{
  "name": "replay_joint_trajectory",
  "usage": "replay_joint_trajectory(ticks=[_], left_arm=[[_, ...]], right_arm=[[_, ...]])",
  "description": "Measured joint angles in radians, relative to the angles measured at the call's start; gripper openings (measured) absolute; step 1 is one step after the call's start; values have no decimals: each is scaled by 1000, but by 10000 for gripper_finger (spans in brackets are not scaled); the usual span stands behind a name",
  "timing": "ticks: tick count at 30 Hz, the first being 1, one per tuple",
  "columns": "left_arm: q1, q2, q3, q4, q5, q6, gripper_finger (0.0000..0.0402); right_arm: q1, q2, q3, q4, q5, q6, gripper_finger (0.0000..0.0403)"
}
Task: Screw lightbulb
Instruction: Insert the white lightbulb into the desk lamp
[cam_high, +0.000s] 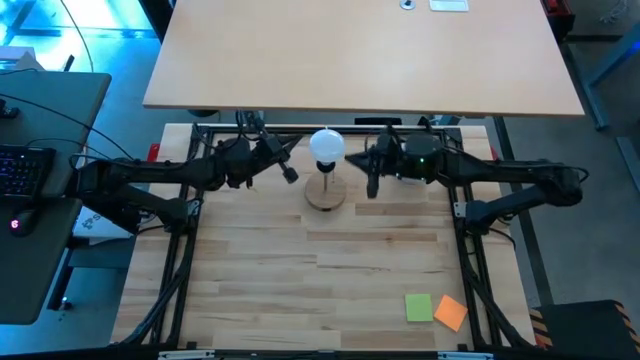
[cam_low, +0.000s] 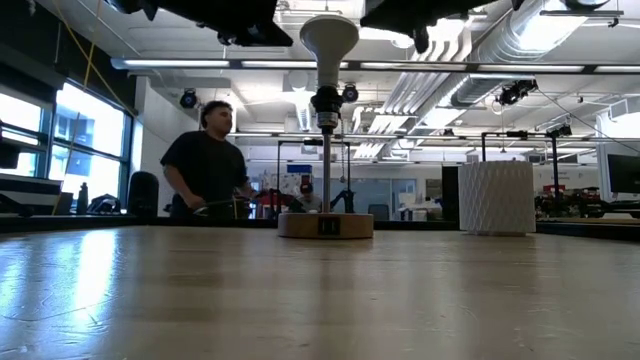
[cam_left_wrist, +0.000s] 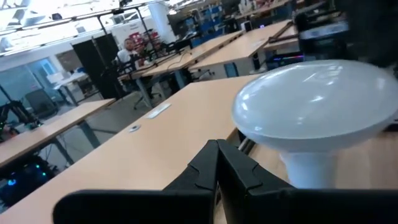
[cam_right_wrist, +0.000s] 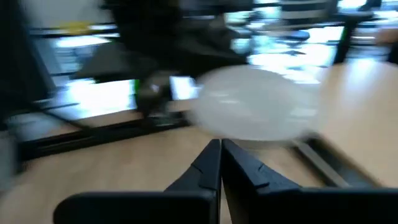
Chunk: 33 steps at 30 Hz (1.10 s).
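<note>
The white frosted lightbulb (cam_high: 326, 145) sits globe up in the black socket (cam_low: 327, 98) of a thin post. The post stands on a round wooden base (cam_high: 326, 193) near the table's far edge. My left gripper (cam_high: 290, 174) is shut just left of the bulb, at about its height. In the left wrist view its closed fingertips (cam_left_wrist: 217, 152) stand beside the globe (cam_left_wrist: 317, 115), clear of it. My right gripper (cam_high: 372, 184) is shut just right of the bulb. In the blurred right wrist view its closed tips (cam_right_wrist: 221, 152) point at the globe (cam_right_wrist: 255, 112).
A green note (cam_high: 418, 307) and an orange note (cam_high: 451, 313) lie at the table's near right. A second, larger tabletop (cam_high: 360, 50) stands beyond the far edge. In the low view a person (cam_low: 205, 160) shows behind the table and a white ribbed cylinder (cam_low: 495, 197) stands on it.
</note>
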<state>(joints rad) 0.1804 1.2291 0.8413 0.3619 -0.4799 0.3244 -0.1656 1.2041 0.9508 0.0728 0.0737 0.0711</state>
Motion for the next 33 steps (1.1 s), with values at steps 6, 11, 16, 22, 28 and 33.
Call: replay_joint_trajectory(ticks=[6,11,16,22,28,33], left_arm=[[-74,-22,0,-16,13,-5,0],[-105,1,0,5,25,-8,0],[-75,26,0,36,11,-8,0],[-14,37,0,38,49,-28,0],[15,27,0,20,70,7,0],[-18,-23,0,-56,4,10,0]], right_arm=[[-81,14,0,21,101,3,7],[-111,34,0,75,16,0,7],[-90,32,0,66,-33,10,7],[-23,33,0,66,-122,27,7],[27,22,0,53,-139,-9,7],[29,-12,0,-6,-9,-26,7]])
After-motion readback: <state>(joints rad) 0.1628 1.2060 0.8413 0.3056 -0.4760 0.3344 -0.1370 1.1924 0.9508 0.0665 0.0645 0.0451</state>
